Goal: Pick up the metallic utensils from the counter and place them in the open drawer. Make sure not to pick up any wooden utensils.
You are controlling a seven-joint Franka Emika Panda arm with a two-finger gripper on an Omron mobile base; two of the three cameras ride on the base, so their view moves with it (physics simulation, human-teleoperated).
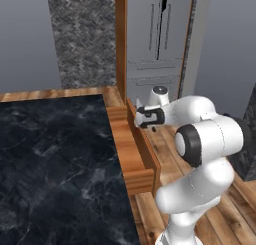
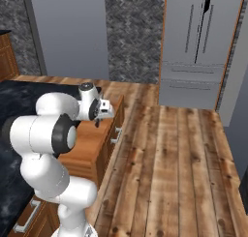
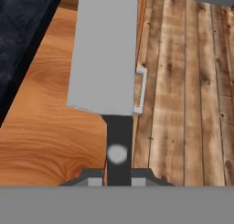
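Note:
My gripper (image 3: 118,177) is shut on the dark handle of a knife (image 3: 105,49), one of the metallic utensils, whose wide silver blade points away from the hand. The knife hangs over the open drawer (image 3: 45,127), above its wood floor and near its front wall with the pale handle (image 3: 140,88). From the base views the gripper (image 1: 150,120) (image 2: 99,116) hovers over the far end of the drawer (image 1: 132,151) (image 2: 92,139), beside the black marble counter (image 1: 50,164) (image 2: 14,93). The wooden utensils are out of view.
A grey fridge (image 1: 155,64) (image 2: 198,52) stands behind the drawer, framed by wood panels. Plank floor (image 2: 169,173) spreads to the right of the cabinet. A closed drawer front with a handle (image 2: 26,216) sits below the counter edge.

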